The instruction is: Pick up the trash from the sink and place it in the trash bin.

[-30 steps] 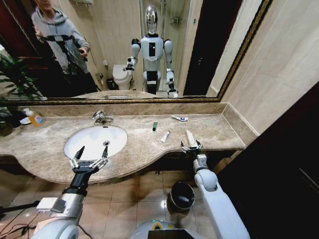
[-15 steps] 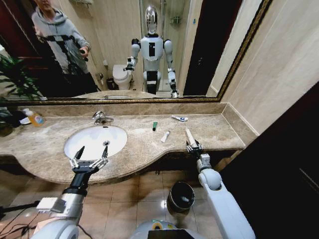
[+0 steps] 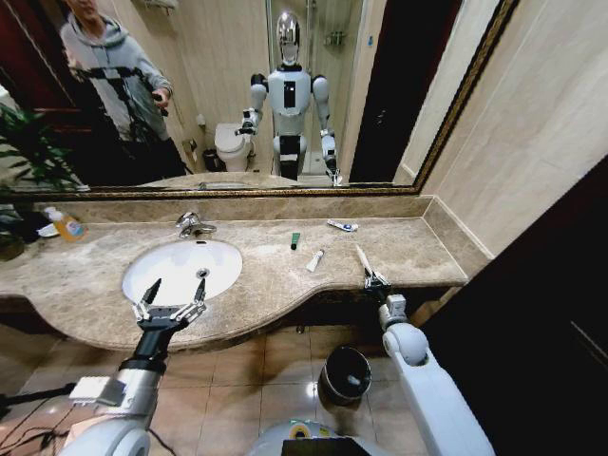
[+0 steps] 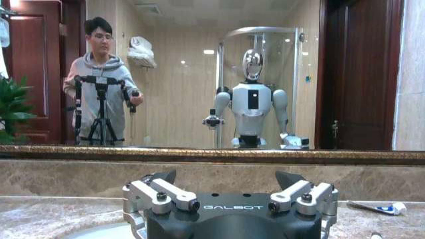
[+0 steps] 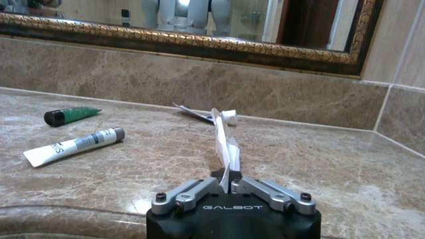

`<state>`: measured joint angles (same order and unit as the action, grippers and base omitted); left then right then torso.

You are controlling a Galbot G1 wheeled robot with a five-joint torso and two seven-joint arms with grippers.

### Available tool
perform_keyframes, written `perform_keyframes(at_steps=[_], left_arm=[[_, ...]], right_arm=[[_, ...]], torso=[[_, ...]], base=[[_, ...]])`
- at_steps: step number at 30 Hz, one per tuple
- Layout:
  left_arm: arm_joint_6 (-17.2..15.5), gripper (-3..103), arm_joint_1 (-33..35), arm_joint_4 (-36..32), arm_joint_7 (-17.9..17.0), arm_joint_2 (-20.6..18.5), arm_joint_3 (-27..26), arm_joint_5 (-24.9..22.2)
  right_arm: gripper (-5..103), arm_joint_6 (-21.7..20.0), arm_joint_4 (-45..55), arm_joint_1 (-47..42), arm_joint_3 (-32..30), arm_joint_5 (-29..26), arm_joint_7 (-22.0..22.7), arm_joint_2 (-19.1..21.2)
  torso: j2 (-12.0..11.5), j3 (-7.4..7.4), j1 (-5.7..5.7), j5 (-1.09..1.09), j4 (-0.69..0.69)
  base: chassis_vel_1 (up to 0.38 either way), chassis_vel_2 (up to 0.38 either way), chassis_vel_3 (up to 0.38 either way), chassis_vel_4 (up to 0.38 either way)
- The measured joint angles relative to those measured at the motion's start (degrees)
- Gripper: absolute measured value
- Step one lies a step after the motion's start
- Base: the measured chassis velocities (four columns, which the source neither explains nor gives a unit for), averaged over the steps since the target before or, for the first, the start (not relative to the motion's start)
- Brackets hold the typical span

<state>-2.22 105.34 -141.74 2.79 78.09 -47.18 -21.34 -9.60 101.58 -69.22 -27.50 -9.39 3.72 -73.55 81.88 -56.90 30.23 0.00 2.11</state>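
Note:
My right gripper (image 3: 373,278) is shut on the near end of the long white wrapper strip (image 3: 361,257) at the counter's front right edge; in the right wrist view the strip (image 5: 223,139) runs away from the shut gripper (image 5: 229,182). More trash lies on the counter: a white tube (image 3: 314,260) (image 5: 73,145), a small green piece (image 3: 295,240) (image 5: 71,115) and a blue-and-white packet (image 3: 342,226) (image 5: 196,113) (image 4: 375,206). My left gripper (image 3: 171,302) (image 4: 226,175) hangs open over the front rim of the white sink (image 3: 180,268). The trash bin (image 3: 347,373) stands on the floor below the counter.
A chrome faucet (image 3: 193,224) stands behind the basin, and a yellow-orange bottle (image 3: 65,224) sits at the far left by a plant (image 3: 24,142). A mirror (image 3: 237,95) and backsplash close off the back. The wall (image 3: 532,142) bounds the right.
My right gripper's fingers have shut on the near end of the wrapper strip, and it has shifted slightly to the right. The left arm has not moved.

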Motion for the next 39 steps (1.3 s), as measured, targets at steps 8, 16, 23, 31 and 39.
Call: perform_keyframes(at_steps=[8, 16, 23, 31, 39], left_arm=[[0.00, 100, 0.00, 0.00, 0.00, 0.00, 0.00, 0.00], [0.00, 100, 0.00, 0.00, 0.00, 0.00, 0.00, 0.00], [0.00, 100, 0.00, 0.00, 0.00, 0.00, 0.00, 0.00], [0.00, 100, 0.00, 0.00, 0.00, 0.00, 0.00, 0.00], [0.00, 100, 0.00, 0.00, 0.00, 0.00, 0.00, 0.00]], right_arm=[[0, 3.03, 6.40, -5.14, -2.32, -4.49, -0.93, 0.47], [0, 14.19, 16.46, -20.52, -5.47, -7.22, -5.19, -1.89], [0, 21.94, 19.02, -33.79, -4.86, -4.50, -5.23, -6.96], [0, 28.77, 7.45, -40.29, -1.41, -2.12, -9.33, -9.71], [0, 26.62, -8.38, -34.71, -0.31, 0.12, -5.71, -10.96]], torso=[[0.00, 0.00, 0.00, -0.01, 0.00], [0.00, 0.01, -0.01, -0.02, 0.00], [0.01, 0.01, -0.01, -0.01, -0.01], [0.01, 0.00, -0.01, -0.01, -0.01], [0.01, 0.00, 0.00, -0.01, 0.00]], base=[[0.000, 0.000, 0.000, 0.000], [0.000, 0.000, 0.000, 0.000], [0.000, 0.000, 0.000, 0.000], [0.000, 0.000, 0.000, 0.000], [0.000, 0.000, 0.000, 0.000]])
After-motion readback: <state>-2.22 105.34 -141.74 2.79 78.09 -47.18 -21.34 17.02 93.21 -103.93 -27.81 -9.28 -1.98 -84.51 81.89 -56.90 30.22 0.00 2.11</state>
